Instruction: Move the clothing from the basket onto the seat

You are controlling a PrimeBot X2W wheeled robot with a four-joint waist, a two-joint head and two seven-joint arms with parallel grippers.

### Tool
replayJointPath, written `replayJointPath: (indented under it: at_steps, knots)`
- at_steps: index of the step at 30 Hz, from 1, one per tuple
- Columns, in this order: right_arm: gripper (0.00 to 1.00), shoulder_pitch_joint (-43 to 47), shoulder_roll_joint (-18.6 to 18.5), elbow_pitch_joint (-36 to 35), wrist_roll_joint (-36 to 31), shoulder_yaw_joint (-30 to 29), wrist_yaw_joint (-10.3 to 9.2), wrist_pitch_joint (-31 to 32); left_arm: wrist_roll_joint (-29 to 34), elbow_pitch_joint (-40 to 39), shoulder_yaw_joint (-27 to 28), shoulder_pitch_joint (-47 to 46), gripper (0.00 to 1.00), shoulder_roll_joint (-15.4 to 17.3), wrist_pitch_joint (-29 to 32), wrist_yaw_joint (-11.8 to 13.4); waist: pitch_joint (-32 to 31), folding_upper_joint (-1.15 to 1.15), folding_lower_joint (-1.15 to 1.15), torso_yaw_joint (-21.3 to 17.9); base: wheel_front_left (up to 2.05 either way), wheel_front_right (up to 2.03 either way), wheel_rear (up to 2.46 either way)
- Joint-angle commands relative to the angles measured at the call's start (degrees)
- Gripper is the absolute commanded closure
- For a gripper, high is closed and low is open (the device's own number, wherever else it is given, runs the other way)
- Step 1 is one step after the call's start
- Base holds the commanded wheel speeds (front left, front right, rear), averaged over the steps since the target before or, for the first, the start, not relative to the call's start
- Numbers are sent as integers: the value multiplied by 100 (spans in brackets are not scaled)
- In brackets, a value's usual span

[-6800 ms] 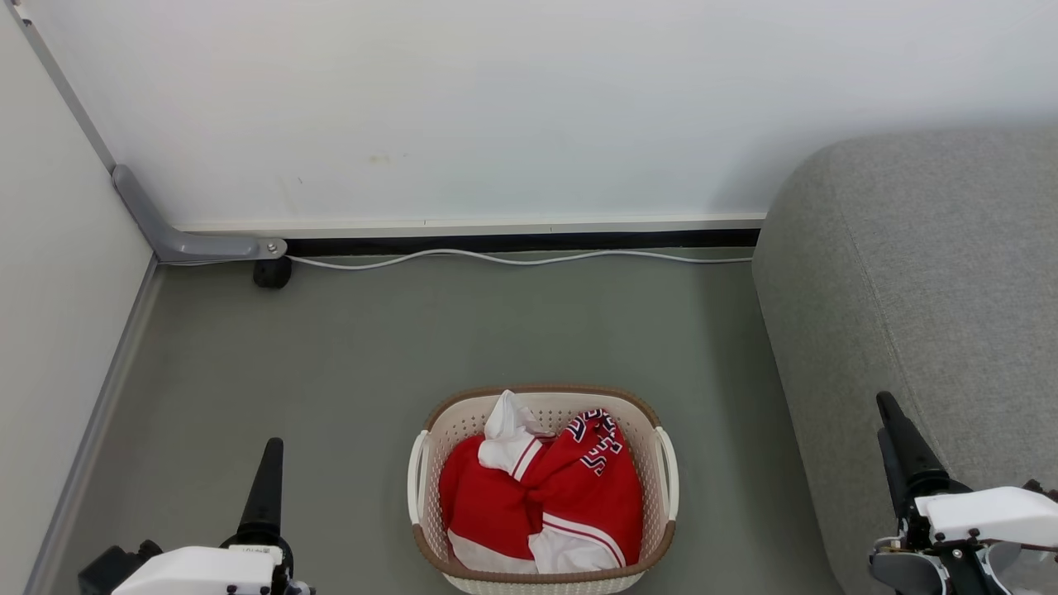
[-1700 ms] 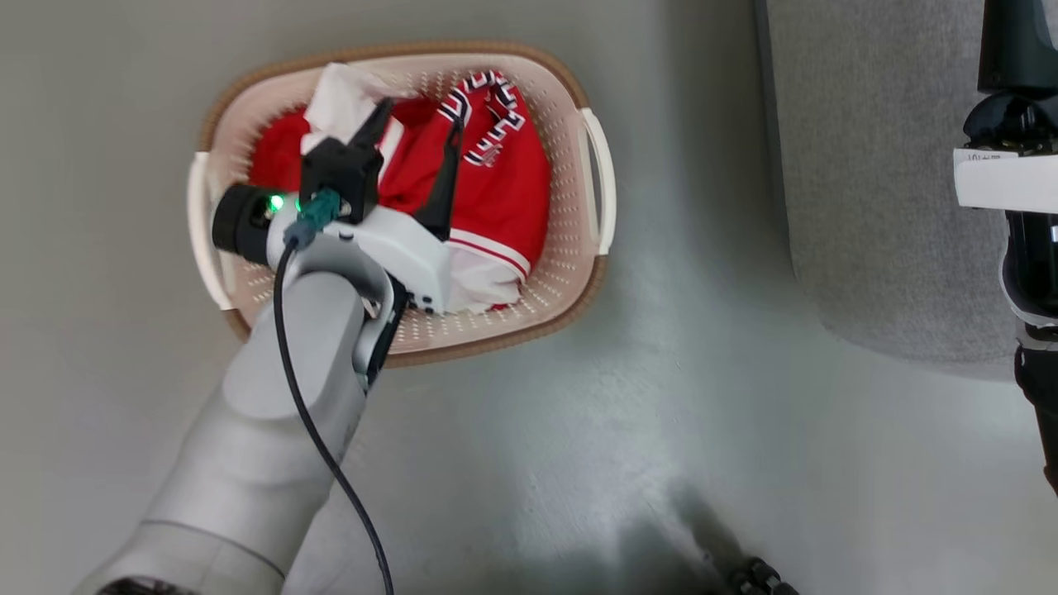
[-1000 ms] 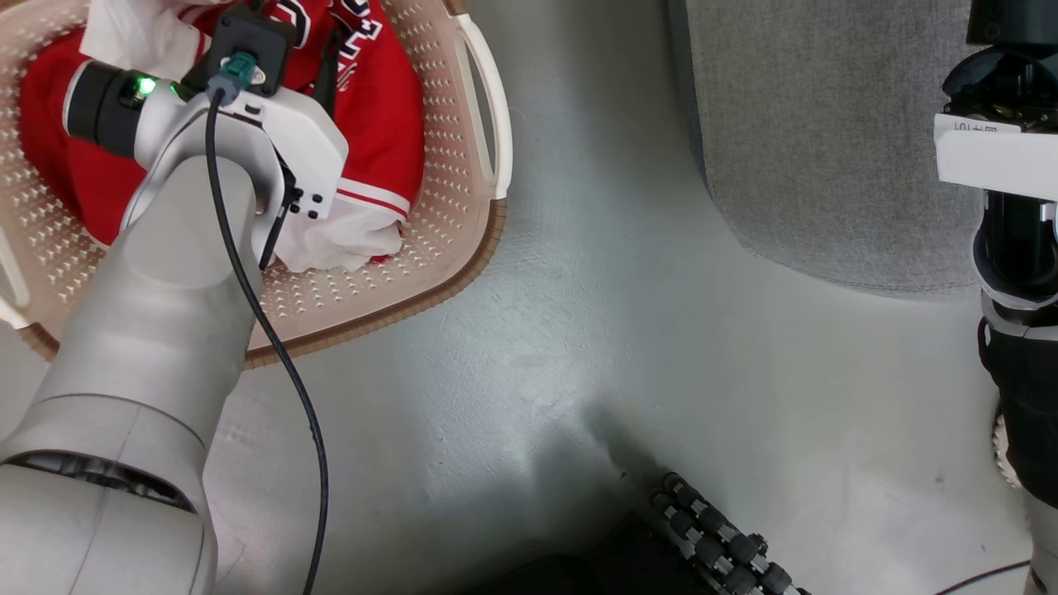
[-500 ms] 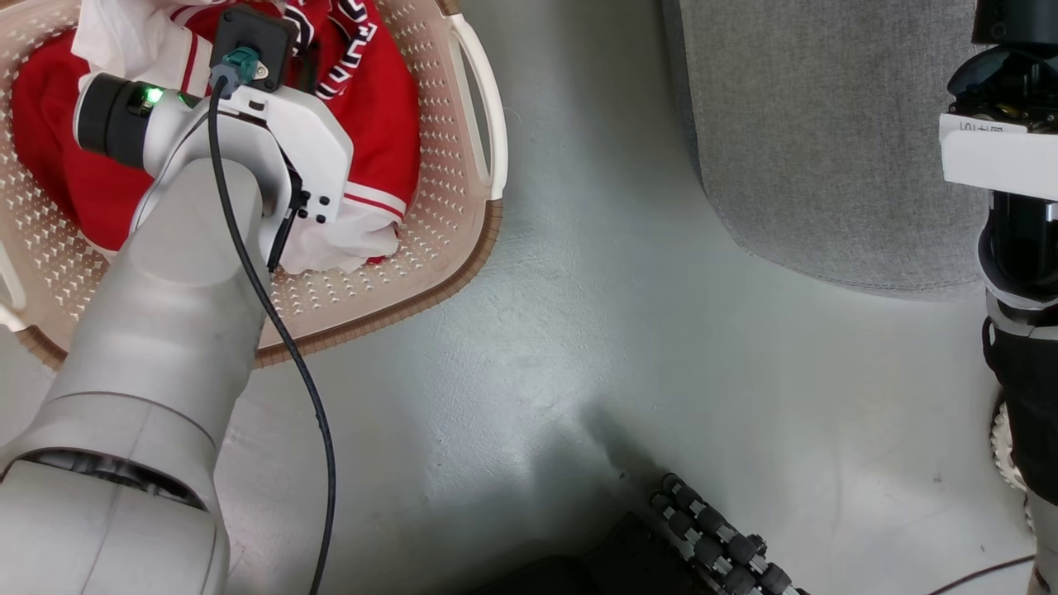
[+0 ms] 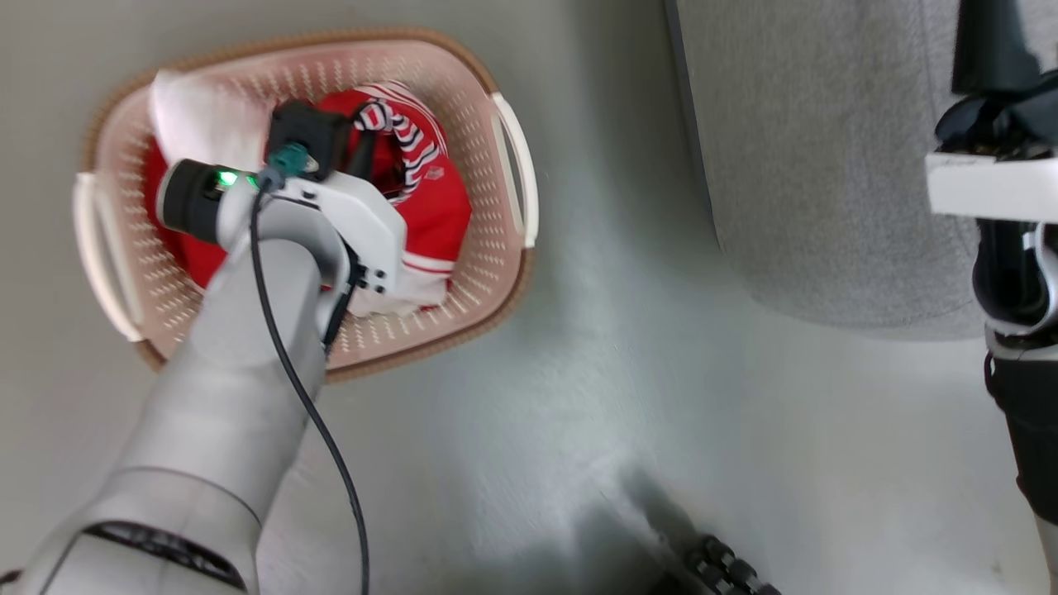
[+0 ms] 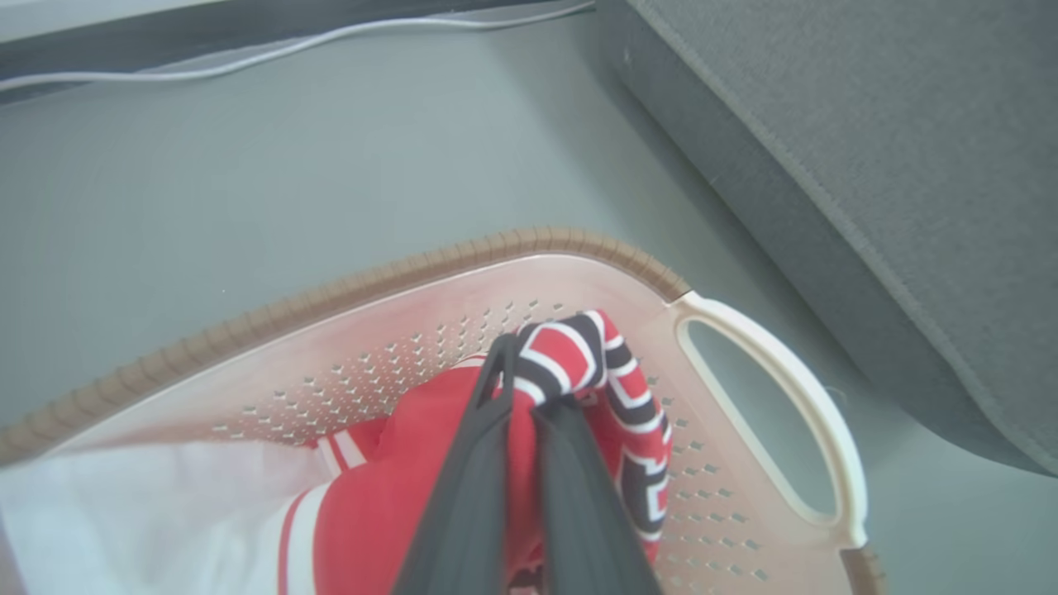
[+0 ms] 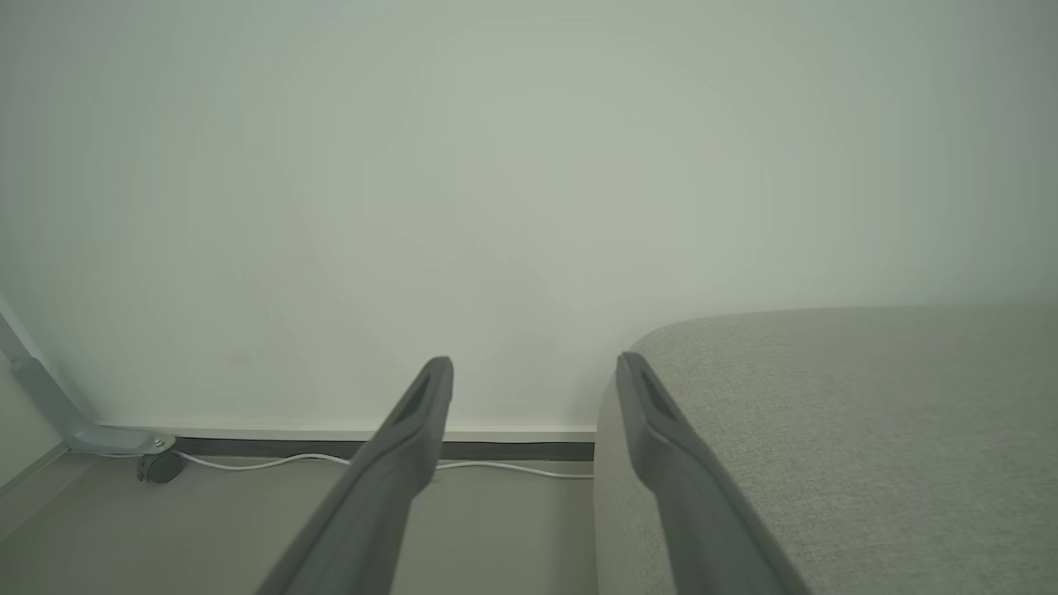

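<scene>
While the clothing (image 6: 616, 388) sits bunched in the basket (image 6: 347, 291), your left gripper (image 6: 529, 384) pinches a red fold beside the lettering, jaws pressed together on it. The seat (image 5: 826, 165) lies to the basket's right, well apart, so the carry goes up and rightward. Left wrist view shows the pinch (head view also shows the fingertips at the cloth); your right gripper (image 7: 536, 372), jaws spread, hangs empty beside the seat.
</scene>
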Motion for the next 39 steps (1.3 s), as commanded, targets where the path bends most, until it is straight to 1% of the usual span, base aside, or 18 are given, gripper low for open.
replayJointPath:
  at_steps: [1,8,14,19,23,32,39]
  knots:
    - [0,281,-103,-70,-62,68,40,-34,-48,-233,62,230,100,30,-73,-32,-419,0,0,230,0,0,0]
    - [0,656,-218,294,-246,200,40,-34,-413,-1171,-49,953,100,28,-74,-7,-1365,0,0,536,0,0,0]
    - [0,1131,-208,634,-383,254,40,-34,-617,-1626,-106,1509,100,28,-75,-30,-2197,0,0,768,0,0,0]
    - [0,1480,-195,868,-455,224,40,-34,-600,-2009,-15,1798,100,27,-75,-70,-2731,0,0,936,0,0,0]
    - [0,1716,-148,1062,-503,205,40,-34,-471,-2294,115,1962,100,27,-75,-170,-3153,0,0,1038,0,0,0]
    - [0,2109,-32,1393,-678,181,40,-34,-406,-2852,339,2208,100,27,-75,-325,-3783,0,0,1225,0,0,0]
    - [0,2265,40,1559,-787,137,40,-34,-367,-3307,371,1912,100,27,-75,-394,-3899,0,0,1371,0,0,0]
